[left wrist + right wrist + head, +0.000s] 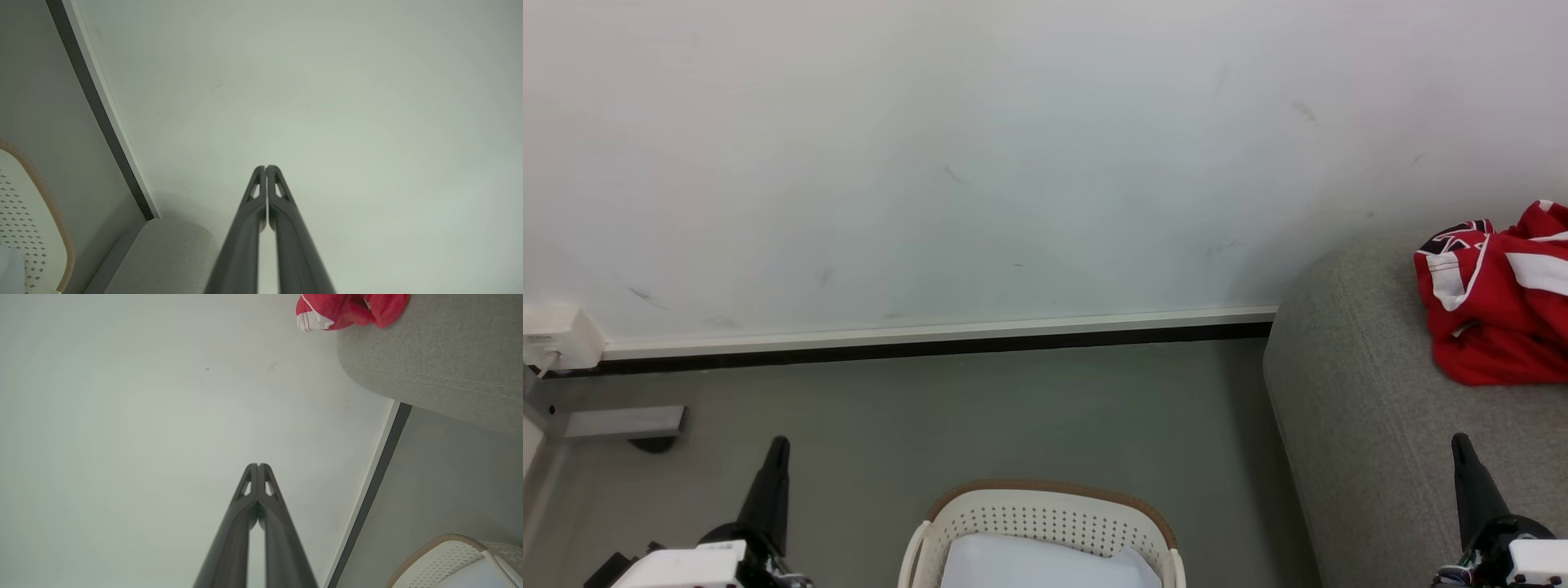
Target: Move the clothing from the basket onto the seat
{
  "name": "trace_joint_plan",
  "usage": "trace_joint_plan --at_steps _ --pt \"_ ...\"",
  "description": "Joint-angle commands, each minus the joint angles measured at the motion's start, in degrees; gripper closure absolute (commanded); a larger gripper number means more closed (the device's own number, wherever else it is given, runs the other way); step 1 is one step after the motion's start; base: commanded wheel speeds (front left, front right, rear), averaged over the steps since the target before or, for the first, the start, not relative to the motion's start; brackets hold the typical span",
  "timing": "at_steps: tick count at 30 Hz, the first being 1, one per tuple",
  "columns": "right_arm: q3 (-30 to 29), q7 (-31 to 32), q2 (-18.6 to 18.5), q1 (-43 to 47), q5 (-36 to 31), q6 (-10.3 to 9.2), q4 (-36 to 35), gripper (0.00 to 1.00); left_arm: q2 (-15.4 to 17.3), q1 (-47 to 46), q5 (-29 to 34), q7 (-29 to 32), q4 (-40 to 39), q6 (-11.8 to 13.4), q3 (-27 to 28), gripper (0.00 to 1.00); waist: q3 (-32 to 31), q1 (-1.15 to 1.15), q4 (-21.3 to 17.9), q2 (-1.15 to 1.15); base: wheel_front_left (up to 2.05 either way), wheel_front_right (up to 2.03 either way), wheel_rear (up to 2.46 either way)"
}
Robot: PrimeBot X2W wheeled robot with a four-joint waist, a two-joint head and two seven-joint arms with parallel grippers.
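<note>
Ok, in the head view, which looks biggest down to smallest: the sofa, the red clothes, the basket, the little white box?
1. sofa
2. basket and red clothes: they look about alike, and both are cut off by the picture's edge, so I won't rank them
3. little white box by the wall

Red white-striped clothing (1499,331); grey seat (1356,425); cream perforated basket (1045,518).
</note>
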Motion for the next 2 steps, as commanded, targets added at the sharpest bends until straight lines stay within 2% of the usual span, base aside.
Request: trace_joint_plan --at_steps 1,2 --pt "-0.1 0.2 0.0 -0.6 -0.2 -0.12 -0.1 1.00 0.4 -0.4 -0.8 0.2 -0.2 -0.3 0.1 1.00 0.0 0.00 0.0 0.00 0.00 0.00 0.00" --pt "-0.2 0.2 0.0 -0.6 -0.2 -0.12 -0.1 1.00 0.4 -0.4 -0.8 0.2 -0.2 -0.3 0.1 1.00 0.0 0.00 0.0 0.00 0.00 0.00 0.00"
